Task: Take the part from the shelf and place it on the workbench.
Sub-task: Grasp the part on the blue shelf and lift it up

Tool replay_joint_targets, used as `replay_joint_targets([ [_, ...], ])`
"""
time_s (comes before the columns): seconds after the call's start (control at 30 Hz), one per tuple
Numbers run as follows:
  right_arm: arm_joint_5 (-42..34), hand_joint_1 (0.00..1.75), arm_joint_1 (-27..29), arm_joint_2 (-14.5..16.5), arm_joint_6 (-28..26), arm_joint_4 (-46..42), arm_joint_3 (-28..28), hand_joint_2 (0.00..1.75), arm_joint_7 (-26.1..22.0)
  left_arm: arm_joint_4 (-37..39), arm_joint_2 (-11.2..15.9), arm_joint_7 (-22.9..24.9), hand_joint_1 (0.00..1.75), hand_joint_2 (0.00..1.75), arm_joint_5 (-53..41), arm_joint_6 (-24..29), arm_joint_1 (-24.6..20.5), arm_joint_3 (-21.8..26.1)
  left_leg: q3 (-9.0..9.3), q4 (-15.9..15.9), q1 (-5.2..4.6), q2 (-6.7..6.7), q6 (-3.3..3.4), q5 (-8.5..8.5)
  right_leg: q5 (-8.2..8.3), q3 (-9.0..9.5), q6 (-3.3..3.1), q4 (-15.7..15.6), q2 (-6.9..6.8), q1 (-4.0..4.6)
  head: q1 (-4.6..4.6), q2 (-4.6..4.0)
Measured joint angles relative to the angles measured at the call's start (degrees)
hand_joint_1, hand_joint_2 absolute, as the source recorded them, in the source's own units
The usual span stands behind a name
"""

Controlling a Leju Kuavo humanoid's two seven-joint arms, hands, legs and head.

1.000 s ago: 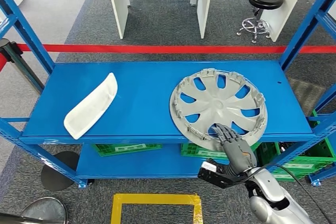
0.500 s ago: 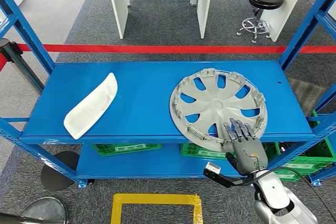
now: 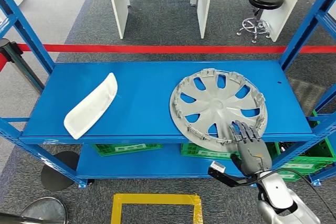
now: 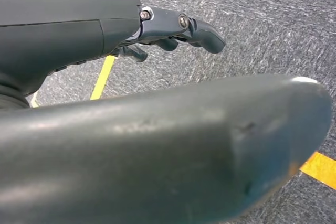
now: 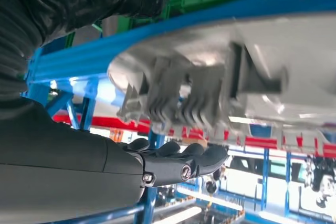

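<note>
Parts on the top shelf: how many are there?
2. A grey wheel cover lies right, at the front edge by the right hand; a white curved part lies left.

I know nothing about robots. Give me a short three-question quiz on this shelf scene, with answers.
1. True or false: the right hand has lifted the round grey plastic wheel cover off the blue metal shelf.
2. Which lies further left on the shelf: A) wheel cover, B) long white plastic trim piece?
3. What colour are the crates under the shelf?

Key: 1 false; 2 B; 3 green.
</note>
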Motion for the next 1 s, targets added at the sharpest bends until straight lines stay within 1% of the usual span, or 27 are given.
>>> replay_joint_targets([
  [0.3, -1.1, 0.00, -0.2, 0.7, 0.2, 3.4, -0.9, 1.75, -0.9, 0.0, 0.0, -0.3, 0.00, 0.00, -0.4, -0.2, -0.1, 0.0, -0.01, 0.0, 0.00, 0.00, 0.00, 0.00, 0.00, 0.00, 0.00, 0.0, 0.01, 0.00, 0.00, 0.00],
  [0.8, 0.9, 0.00, -2.6, 1.8, -0.8, 6.2, -0.9, 1.75, -2.0, 0.0, 0.2, -0.3, 0.00, 0.00, -1.5, -0.7, -0.2, 0.0, -0.01, 0.0, 0.00, 0.00, 0.00, 0.00, 0.00, 0.01, 0.00, 0.0, 0.00, 0.00, 0.00, 0.00],
  [1.0, 2.2, 0.00, -3.0, 2.2, -2.9, 6.3, -0.8, 1.75, -2.0, 0.0, 0.2, -0.3, 0.00, 0.00, -1.8, -0.7, -0.2, 0.0, -0.02, 0.0, 0.00, 0.00, 0.00, 0.00, 0.00, 0.00, 0.00, 0.0, 0.00, 0.00, 0.00, 0.00],
])
